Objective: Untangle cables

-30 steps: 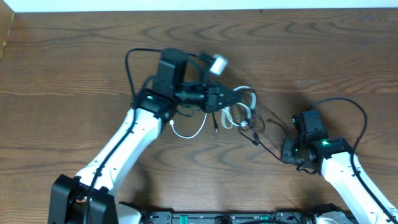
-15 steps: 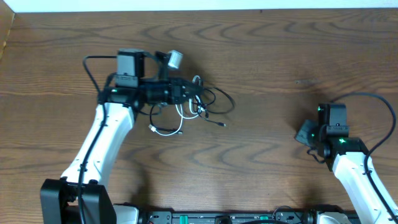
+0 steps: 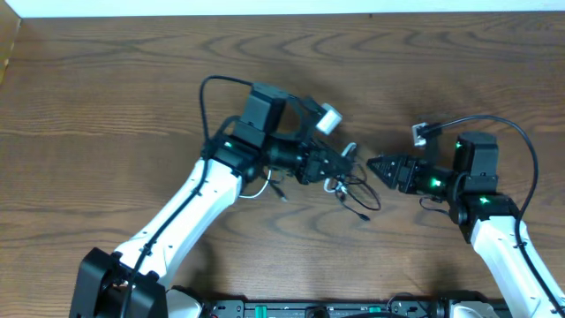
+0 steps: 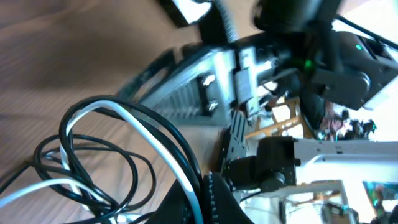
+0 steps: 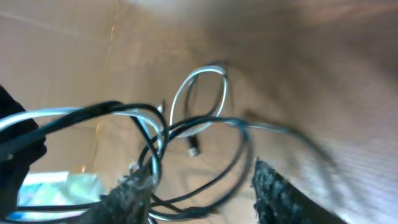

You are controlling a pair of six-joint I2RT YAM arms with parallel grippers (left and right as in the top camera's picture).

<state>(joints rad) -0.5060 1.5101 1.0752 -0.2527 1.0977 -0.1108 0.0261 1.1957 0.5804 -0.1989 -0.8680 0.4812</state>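
Barely begun: my left pincer [image 3: 340,168] pinches the cables [image 4: 155,132] mid-table, black & white loops tangled. My right pincer [image 3: 378,166], spread, hangs just beside them w/ nothing gripped; separating's all left.

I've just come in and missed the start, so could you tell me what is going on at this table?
Two robot arms are untangling cables. The left gripper is shut on the tangled black and white cables near the middle of the table. The right gripper is open, pointing at the bundle from the other side, gripping nothing yet. The two cords are not yet separated.
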